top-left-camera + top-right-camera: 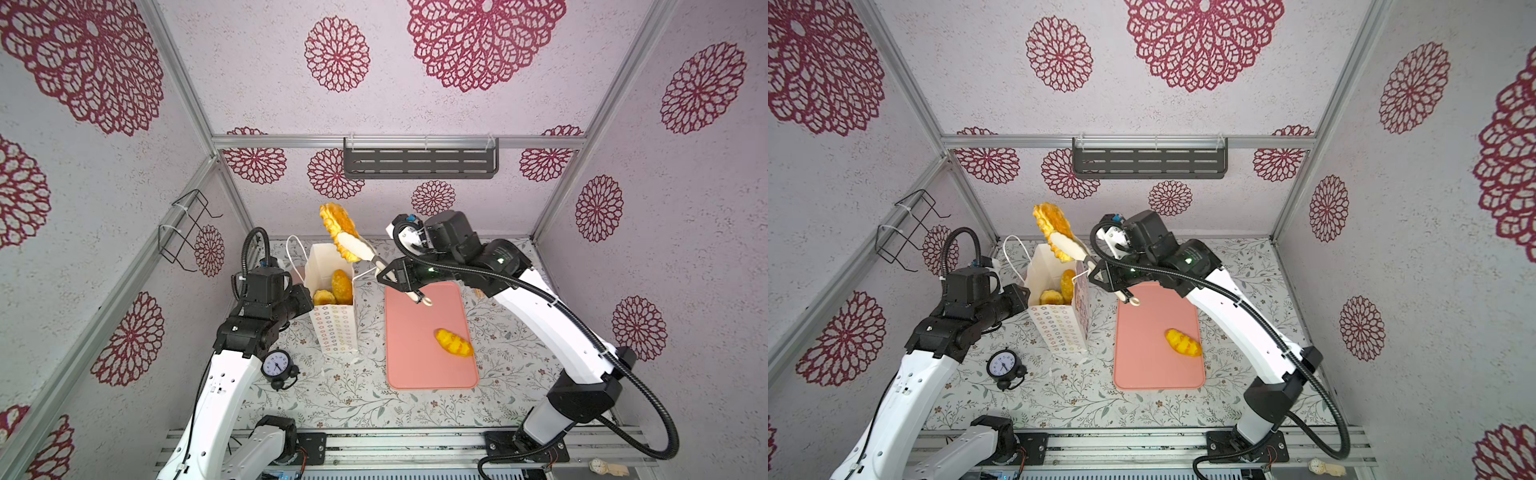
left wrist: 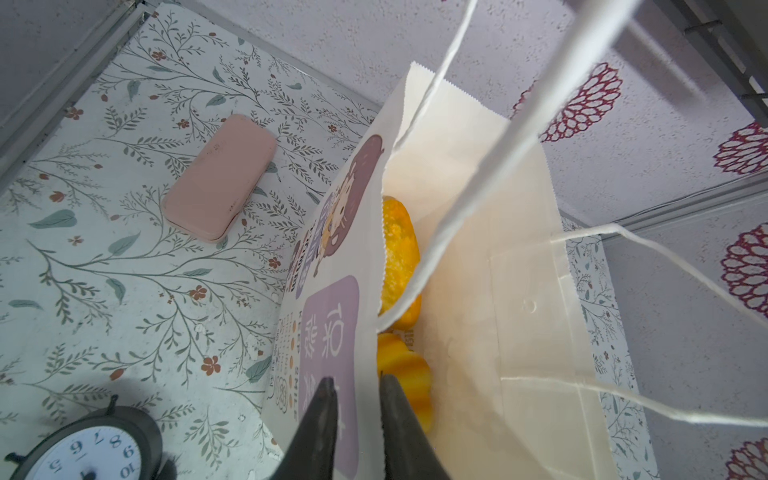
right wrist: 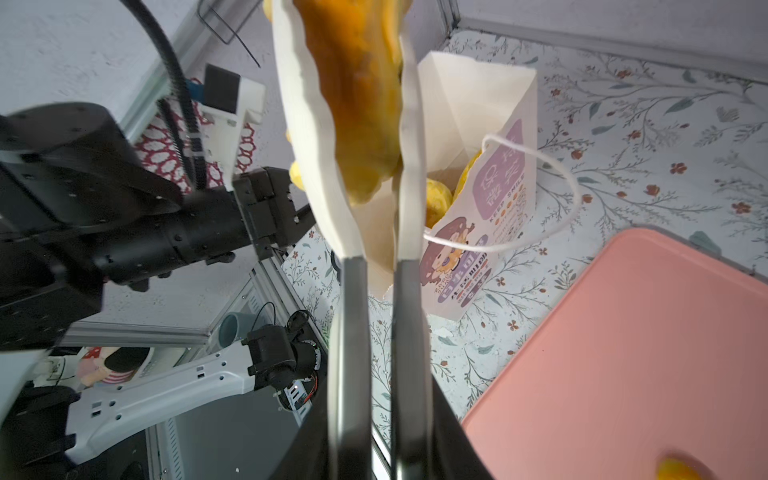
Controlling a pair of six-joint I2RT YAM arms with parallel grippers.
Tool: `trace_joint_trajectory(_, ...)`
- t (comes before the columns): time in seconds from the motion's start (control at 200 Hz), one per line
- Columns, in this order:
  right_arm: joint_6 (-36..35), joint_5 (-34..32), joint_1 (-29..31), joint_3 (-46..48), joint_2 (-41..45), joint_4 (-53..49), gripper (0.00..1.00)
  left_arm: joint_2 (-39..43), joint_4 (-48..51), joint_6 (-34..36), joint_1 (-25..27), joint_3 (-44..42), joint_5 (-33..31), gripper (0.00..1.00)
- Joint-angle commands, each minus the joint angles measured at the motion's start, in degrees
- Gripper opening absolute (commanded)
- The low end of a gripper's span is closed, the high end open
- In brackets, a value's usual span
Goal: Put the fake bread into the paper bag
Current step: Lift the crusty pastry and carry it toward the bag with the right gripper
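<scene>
Both arms: white moulded shells, black joint housings.
Left arm (image 1: 226, 395): small dark holes, possibly screw recesses, dotted along white shell well behind hand.
Right arm (image 1: 540, 309): ribbed black hose (image 1: 577, 325) along shell, pinned by white ties; green lights (image 1: 500, 260) on black joints behind hand.
White camera bracket (image 3: 243, 97) just behind left hand, blue plug beside it.
Left gripper (image 2: 357, 378): fingers (image 2: 320, 424) dark grey, tapering.

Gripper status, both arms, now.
Left gripper: open a little, jaws straddling the paper bag's left wall.
Right gripper: shut on the tongs, which clamp a long fake bread.
</scene>
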State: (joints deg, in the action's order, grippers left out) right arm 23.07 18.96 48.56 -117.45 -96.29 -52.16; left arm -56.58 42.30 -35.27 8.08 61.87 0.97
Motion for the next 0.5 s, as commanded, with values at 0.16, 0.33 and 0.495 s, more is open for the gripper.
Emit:
trace_joint_trajectory(0.16, 2.0, -2.5, 2.7, -2.9, -2.0, 2.8, 0.32, 1.0, -0.2, -0.3, -0.4, -0.3, -0.3, 0.17)
trace_joint_trajectory(0.33, 2.0, -3.5, 3.7, -2.9, -3.2, 2.0, 0.33, 0.9, -0.4, -0.4, -0.4, -0.3, 0.0, 0.16)
trace_joint_trajectory(0.495, 1.7, -5.1, 4.3, -2.5, -3.5, 1.1, 0.36, 1.1, -0.4, -0.3, -0.4, -0.3, 0.0, 0.16)
